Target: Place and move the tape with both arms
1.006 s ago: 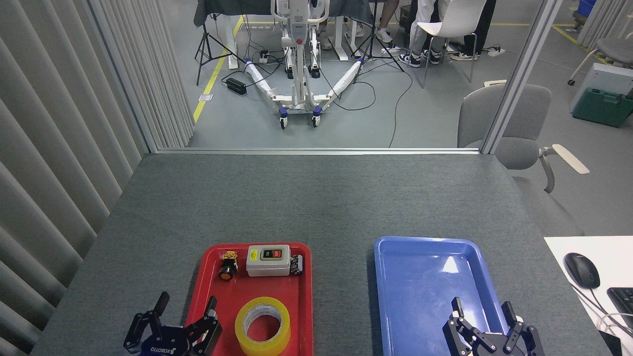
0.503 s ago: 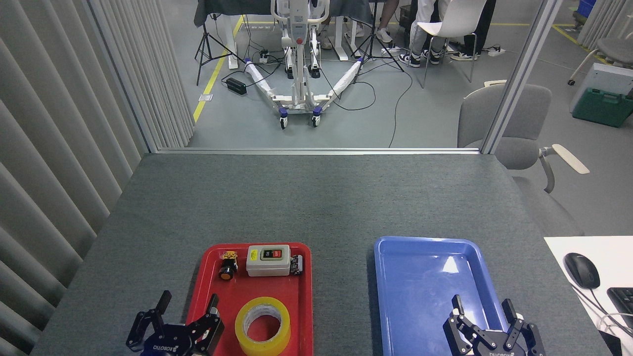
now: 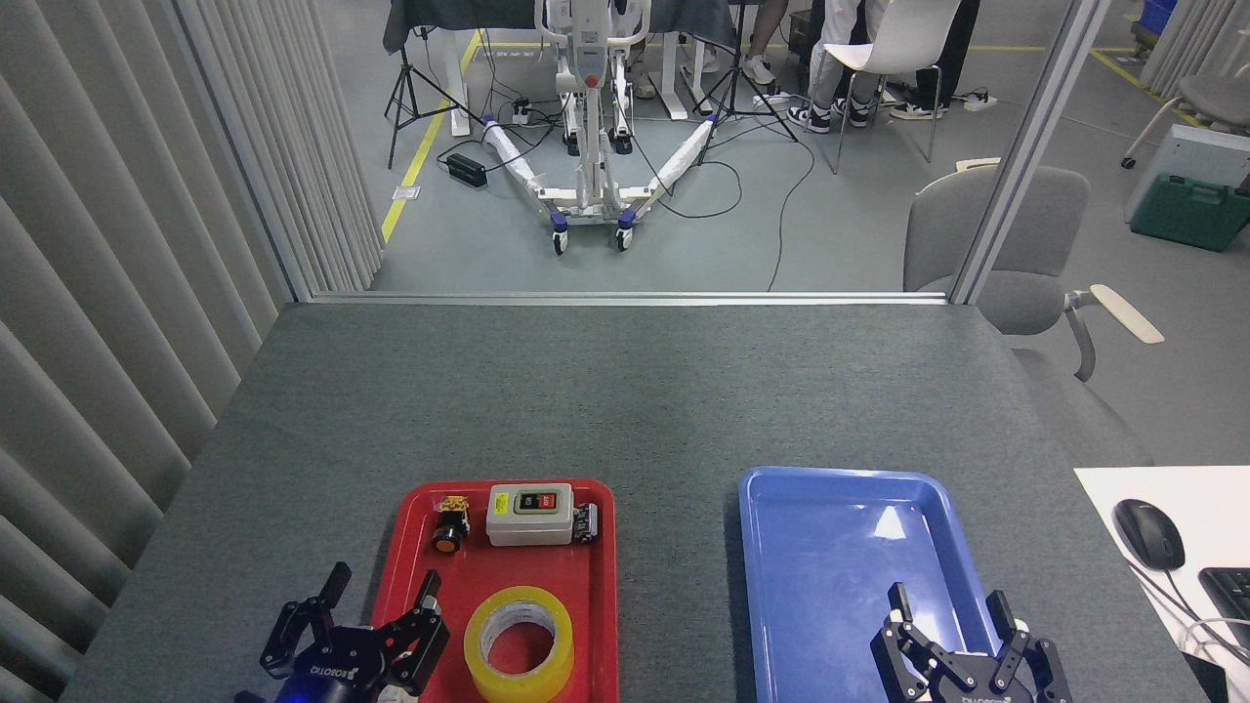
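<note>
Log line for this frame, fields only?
tape: flat in red tray | left gripper: open, beside tape | right gripper: open over blue tray

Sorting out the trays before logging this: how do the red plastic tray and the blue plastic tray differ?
The red plastic tray holds a yellow tape roll, grey switch box and small push-button; the blue plastic tray holds nothing. Red sits left, blue right. They look about equally wide. Both are rounded rectangles on the grey table.

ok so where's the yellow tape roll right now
In the head view the tape lies flat at the near end of the red tray, left of the blue tray, just right of the open left gripper.
</note>
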Controlling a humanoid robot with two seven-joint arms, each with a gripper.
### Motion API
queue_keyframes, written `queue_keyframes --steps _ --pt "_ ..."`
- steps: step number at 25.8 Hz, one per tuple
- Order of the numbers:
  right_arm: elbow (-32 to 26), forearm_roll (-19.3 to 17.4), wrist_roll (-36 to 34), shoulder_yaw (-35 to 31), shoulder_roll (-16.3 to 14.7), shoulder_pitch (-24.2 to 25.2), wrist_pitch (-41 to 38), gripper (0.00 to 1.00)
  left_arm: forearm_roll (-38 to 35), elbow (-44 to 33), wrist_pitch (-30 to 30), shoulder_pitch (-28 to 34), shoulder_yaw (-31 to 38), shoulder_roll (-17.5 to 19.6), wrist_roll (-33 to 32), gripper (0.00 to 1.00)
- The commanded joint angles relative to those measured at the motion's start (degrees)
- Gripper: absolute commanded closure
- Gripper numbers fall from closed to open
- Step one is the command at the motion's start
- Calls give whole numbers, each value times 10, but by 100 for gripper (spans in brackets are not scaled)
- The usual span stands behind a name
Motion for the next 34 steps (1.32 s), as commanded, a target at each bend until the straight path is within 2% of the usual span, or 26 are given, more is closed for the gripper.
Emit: queue_keyframes --steps 1,7,10,13,20,22,26,28,30,34 --pt "0 -1 -2 0 -2 0 -3 0 2 1 -3 -3 0 0 -2 0" --pt "0 -1 -2 3 0 0 -2 0 2 2 1 -12 -1 8 -3 0" --pt "1 -1 -5 3 0 0 -2 0 4 0 -16 -15 -20 41 -2 0" --pt "3 -1 -8 3 1 0 -3 0 10 2 -61 -16 -25 42 -3 0" --pt "5 -1 -10 7 6 0 -7 0 11 18 -72 -38 -27 44 -14 0" --pt "6 0 -10 7 6 0 -7 0 11 22 -72 -54 -27 47 -78 0" --pt "9 0 -9 7 7 0 -7 0 11 15 -70 -96 -27 48 -301 0" --pt "11 0 -9 7 7 -1 -7 0 11 16 -71 -121 -35 43 -375 0" --pt "11 0 -9 7 6 -1 -7 0 11 23 -68 -135 -63 36 -407 0" --pt "11 0 -9 8 4 -1 -8 0 9 78 -66 -161 -88 14 -418 0"
